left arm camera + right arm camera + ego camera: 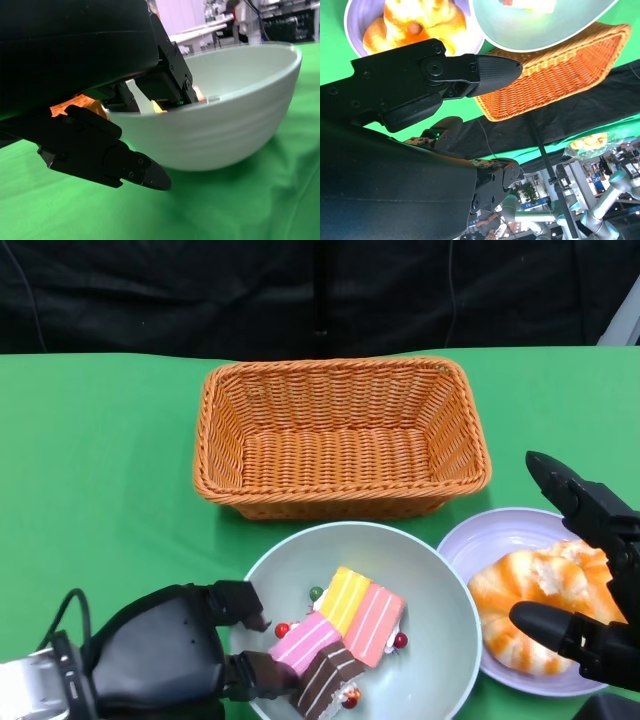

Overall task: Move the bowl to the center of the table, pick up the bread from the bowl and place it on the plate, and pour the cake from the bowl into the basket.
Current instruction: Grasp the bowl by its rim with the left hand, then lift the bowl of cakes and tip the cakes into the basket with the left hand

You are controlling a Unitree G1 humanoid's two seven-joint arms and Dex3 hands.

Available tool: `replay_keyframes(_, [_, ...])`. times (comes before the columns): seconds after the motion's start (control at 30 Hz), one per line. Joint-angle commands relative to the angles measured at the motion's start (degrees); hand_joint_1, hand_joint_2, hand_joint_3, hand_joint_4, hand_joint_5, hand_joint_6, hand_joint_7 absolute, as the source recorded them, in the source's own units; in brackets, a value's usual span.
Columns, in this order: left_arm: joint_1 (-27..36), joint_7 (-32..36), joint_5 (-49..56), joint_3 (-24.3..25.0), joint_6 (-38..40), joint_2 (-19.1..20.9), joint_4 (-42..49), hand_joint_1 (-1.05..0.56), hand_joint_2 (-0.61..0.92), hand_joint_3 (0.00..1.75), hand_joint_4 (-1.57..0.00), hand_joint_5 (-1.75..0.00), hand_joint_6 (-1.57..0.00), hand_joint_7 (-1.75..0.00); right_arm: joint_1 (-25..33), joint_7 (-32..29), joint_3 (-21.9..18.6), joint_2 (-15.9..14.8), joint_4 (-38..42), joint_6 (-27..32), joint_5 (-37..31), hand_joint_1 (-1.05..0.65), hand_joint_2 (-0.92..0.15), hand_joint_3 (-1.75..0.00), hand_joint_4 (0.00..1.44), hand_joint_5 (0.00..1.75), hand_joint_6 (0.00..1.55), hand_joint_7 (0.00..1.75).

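A pale green bowl (440,630) sits near the table's front middle and holds layered cake slices (340,635) with small berries. My left hand (170,655) is closing on its near-left rim, with fingers inside the rim and the thumb (110,160) under the outer wall (225,125). The bread (535,605) lies on the lilac plate (490,535), just right of the bowl. My right hand (590,570) hovers over the bread with its fingers spread to either side, holding nothing. In the right wrist view the bread (415,22) lies apart from a finger (485,70).
An empty orange wicker basket (460,420) stands just behind the bowl and plate, in the middle of the green table. Bare green cloth lies to the left of the basket and bowl. A black curtain hangs behind the table's far edge.
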Motion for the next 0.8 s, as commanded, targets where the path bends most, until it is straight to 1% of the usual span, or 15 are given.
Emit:
replay_keyframes(0.03, [-3.3,3.6,3.3,-4.5,2.3,1.2,4.0,-0.4,0.89,0.0,-0.48,-0.92,-0.87,-0.09,0.6,0.3,-0.7,0.9,-1.3,0.3,0.9,-0.7,-0.92,-0.42,0.4,0.38,0.17,0.05])
replay_keyframes(0.2, [-6.8,9.5,4.7,-10.1,4.6,0.8,7.9,-0.39,0.89,0.0,-0.5,-0.92,-0.9,-0.08,0.8,0.1,-0.9,1.7,-1.5,-0.3,1.9,-0.69,-0.92,-0.41,0.4,0.4,0.18,0.06])
replay_keyframes(0.27, [-9.2,13.6,5.8,-13.0,5.2,-0.6,10.9,-0.37,0.82,0.0,-0.69,-1.08,-1.11,-0.16,0.7,-0.2,-1.1,2.1,-1.6,-0.6,3.1,-0.66,-0.92,-0.38,0.43,0.43,0.22,0.09])
replay_keyframes(0.3, [-10.1,17.7,7.4,-14.6,6.3,-1.1,11.7,-0.38,0.82,0.0,-0.74,-1.21,-1.16,-0.18,0.8,-0.8,-1.3,2.6,-1.4,-1.3,4.4,-0.65,-0.92,-0.38,0.45,0.44,0.23,0.09])
replay_keyframes(0.33, [-10.7,20.7,8.4,-15.8,7.2,-1.2,12.0,-0.39,0.82,0.0,-0.76,-1.47,-1.22,-0.25,0.9,-1.3,-1.5,2.8,-1.3,-1.7,5.2,-0.64,-0.92,-0.37,0.47,0.47,0.25,0.11])
replay_keyframes(0.37, [-11.3,23.2,9.1,-16.9,8.0,-1.2,12.5,-0.4,0.82,0.01,-0.77,-1.63,-1.25,-0.29,1.0,-1.6,-1.6,3.0,-1.2,-2.1,5.9,-0.63,-0.92,-0.36,0.49,0.48,0.26,0.11])
replay_keyframes(0.4, [-11.8,26.7,9.9,-17.9,8.8,-1.3,12.4,-0.4,0.82,0.01,-0.77,-1.67,-1.26,-0.3,1.3,-2.5,-2.0,3.7,-1.2,-3.0,7.4,-0.63,-0.92,-0.36,0.49,0.48,0.26,0.12])
replay_keyframes(0.43, [-12.2,29.1,10.4,-18.8,9.4,-1.3,12.5,-0.37,0.85,0.01,-0.88,-1.72,-1.09,-0.82,1.5,-3.1,-2.3,4.0,-1.1,-3.6,8.4,-0.6,-0.92,-0.35,0.5,0.55,0.26,0.13])
replay_keyframes(0.47, [-12.5,30.9,10.6,-19.6,9.9,-1.2,12.6,-0.35,0.86,0.01,-0.92,-1.73,-0.97,-1.12,1.7,-3.6,-2.5,4.2,-1.1,-4.1,9.1,-0.59,-0.92,-0.35,0.49,0.58,0.26,0.14])
replay_keyframes(0.53, [-13.1,32.8,10.8,-20.9,10.7,-1.0,13.1,-0.35,0.87,0.01,-0.94,-1.74,-0.9,-1.28,1.9,-4.0,-2.7,4.3,-0.9,-4.7,9.8,-0.58,-0.92,-0.35,0.49,0.61,0.26,0.15])
replay_keyframes(0.63, [-12.8,33.7,9.4,-20.9,10.7,0.9,10.3,-0.34,0.87,0.0,-0.95,-1.75,-0.88,-1.34,2.3,-5.3,-3.1,5.0,-0.7,-5.9,11.7,-0.58,-0.92,-0.35,0.48,0.62,0.26,0.16])
replay_keyframes(0.67, [-12.2,33.6,8.4,-20.1,10.2,2.3,7.8,-0.32,0.88,0.01,-0.93,-1.75,-0.83,-1.44,2.6,-6.1,-3.3,5.6,-0.7,-6.7,13.0,-0.57,-0.92,-0.38,0.44,0.74,0.23,0.2])
replay_keyframes(0.7, [-11.7,33.4,7.7,-19.6,9.9,3.3,6.0,-0.3,0.89,0.01,-0.91,-1.75,-0.79,-1.52,2.8,-6.7,-3.4,6.0,-0.6,-7.3,14.0,-0.57,-0.92,-0.4,0.35,0.92,0.13,0.39])
replay_keyframes(0.73, [-11.2,33.6,7.2,-19.1,9.7,4.3,4.2,-0.3,0.89,0.01,-0.91,-1.75,-0.78,-1.54,3.1,-7.2,-3.5,6.3,-0.5,-7.9,14.6,-0.56,-0.92,-0.4,0.31,0.99,0.07,0.52])
replay_keyframes(0.8, [-10.7,33.7,6.9,-18.9,9.8,5.2,2.8,-0.29,0.88,0.0,-0.9,-1.75,-0.76,-1.56,3.5,-7.7,-3.6,6.4,-0.4,-8.6,14.9,-0.56,-0.92,-0.43,0.29,1.05,0.01,0.62])
